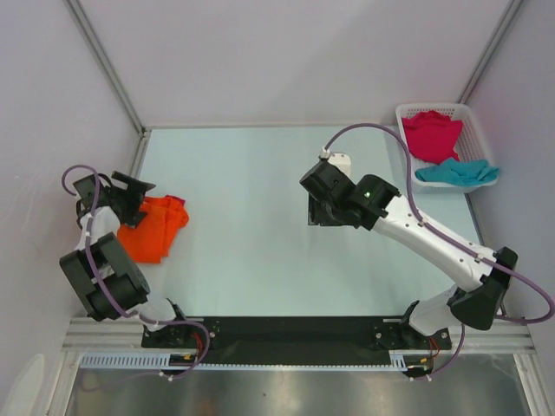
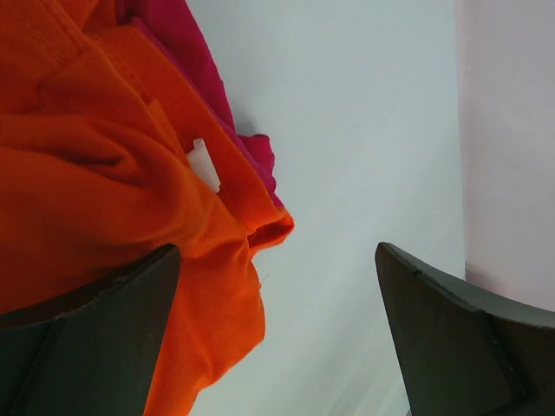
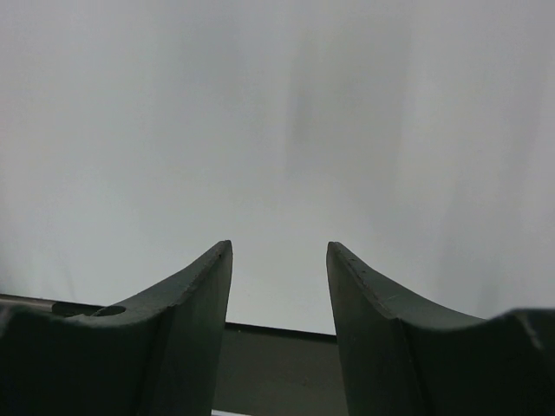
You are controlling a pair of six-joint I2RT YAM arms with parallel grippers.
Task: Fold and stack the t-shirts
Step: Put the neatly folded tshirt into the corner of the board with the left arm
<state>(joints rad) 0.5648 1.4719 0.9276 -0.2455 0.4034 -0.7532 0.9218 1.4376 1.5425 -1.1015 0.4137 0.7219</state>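
Note:
An orange t-shirt (image 1: 154,227) lies bunched at the table's left edge. In the left wrist view the orange t-shirt (image 2: 104,173) lies over a magenta t-shirt (image 2: 186,43), and a white tag (image 2: 205,165) shows on it. My left gripper (image 1: 136,201) is open at the orange shirt's far left corner. In its wrist view (image 2: 277,250) the orange hem hangs by the left finger and nothing is gripped. My right gripper (image 1: 314,212) is open and empty over the bare table middle (image 3: 279,245). A second magenta t-shirt (image 1: 431,134) and a teal t-shirt (image 1: 457,173) lie in the basket.
A white lattice basket (image 1: 434,107) stands at the back right corner. The pale table (image 1: 243,191) is bounded by white walls on the left, back and right. A black rail (image 1: 295,329) runs along the near edge.

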